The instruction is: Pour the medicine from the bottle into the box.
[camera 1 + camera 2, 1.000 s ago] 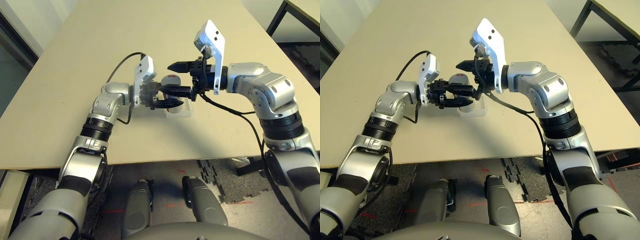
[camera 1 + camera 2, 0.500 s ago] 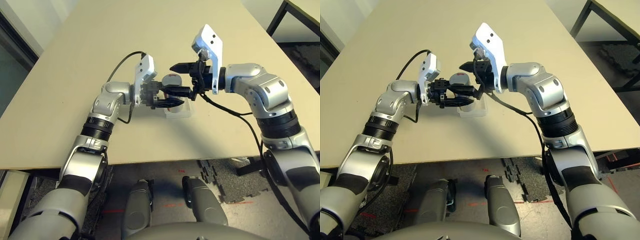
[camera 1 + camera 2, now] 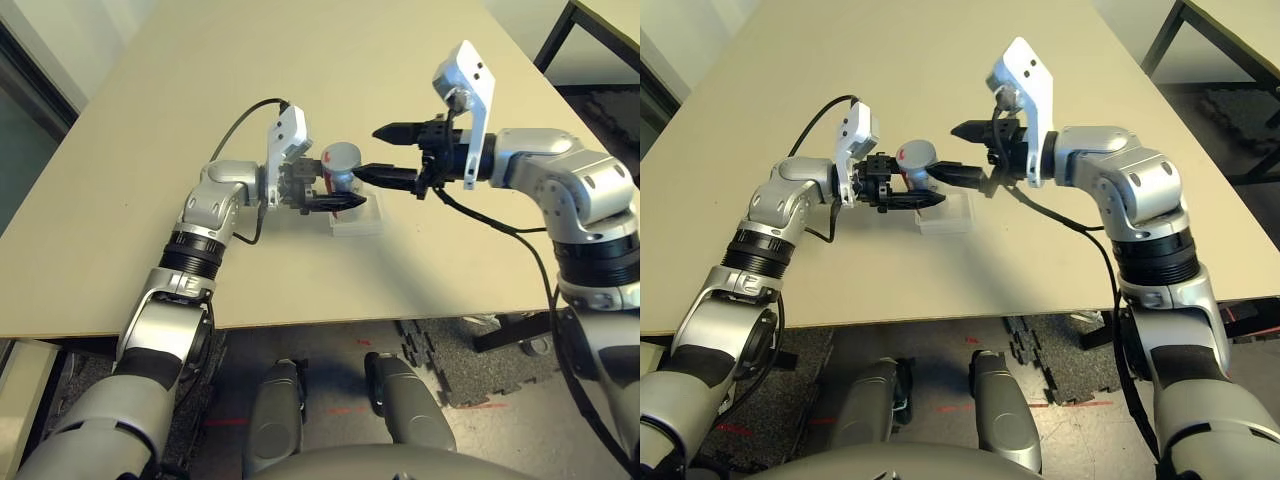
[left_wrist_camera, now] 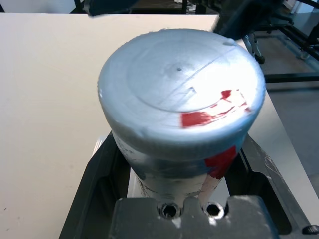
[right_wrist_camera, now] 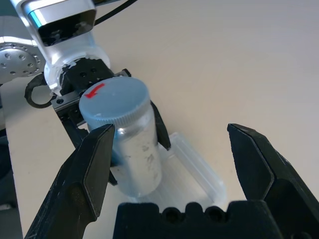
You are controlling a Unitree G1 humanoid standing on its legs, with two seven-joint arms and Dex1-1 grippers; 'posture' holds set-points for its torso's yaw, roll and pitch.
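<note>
Black fingers of the left gripper (image 3: pixel 335 201) are closed around the body of the bottle (image 3: pixel 338 165), holding it upright above the table (image 3: pixel 150 120), its round grey cap (image 5: pixel 113 101) still on and pointing up. In the left wrist view the cap's flat top faces the camera, with a red mark on it, and the bottle's silvery body with a red and white label sits clamped between the two fingers. The box (image 3: pixel 357 216), a clear shallow tray, lies flat on the table just beneath and beside the bottle; in the right wrist view its near rim shows under the bottle's lower end, and I cannot tell whether the two touch. Whether any medicine lies in the box cannot be made out. The right gripper (image 3: pixel 392 153) hangs in the air just to the right of the bottle with its fingers spread wide and nothing between them; its fingertips point at the cap but stand a little apart from it. In the right wrist view the two broad black fingers (image 5: pixel 79 174) frame the bottle and the box, with bare beige tabletop beyond.
</note>
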